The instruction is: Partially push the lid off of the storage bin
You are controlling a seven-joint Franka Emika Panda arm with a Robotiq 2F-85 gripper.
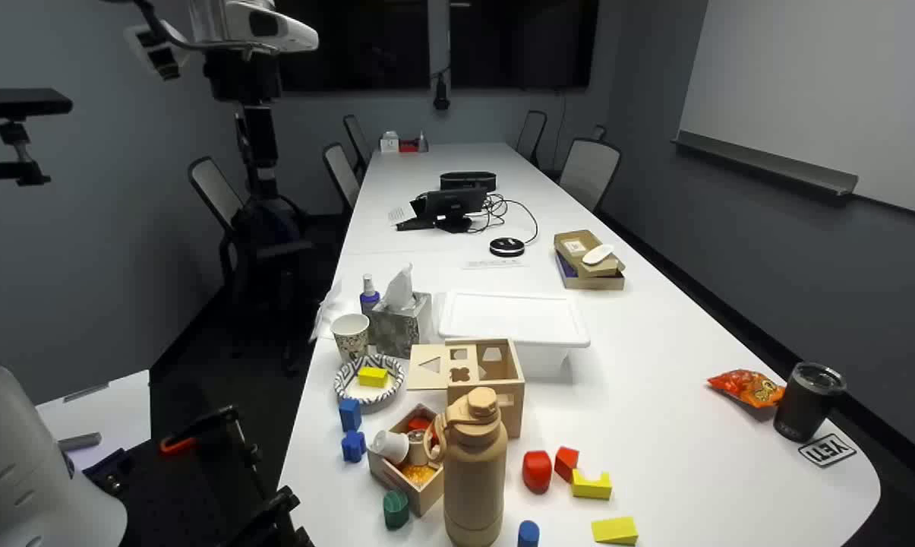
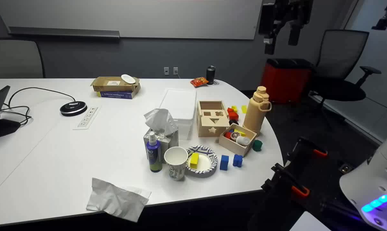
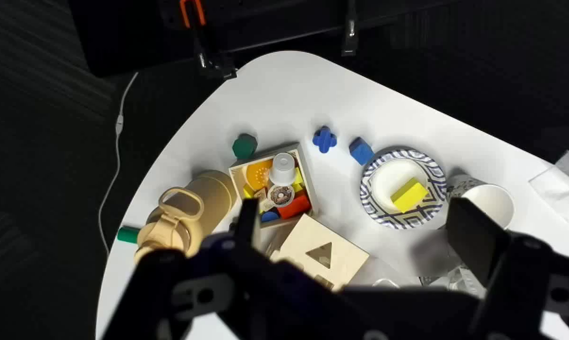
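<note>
The flat white lid lies on top of the low whitish storage bin and looks seated over it. In an exterior view the lid and the see-through bin stand between the tissue box and the wooden toy. My gripper is high above the table's end, well apart from the bin. In the wrist view the gripper has its fingers wide apart with nothing between them. There the bin and lid are mostly or wholly hidden behind the gripper's body.
A wooden shape box and a tissue box stand close beside the bin. A tall tan bottle, a small wooden tray, a patterned bowl, a paper cup and several loose blocks stand nearby.
</note>
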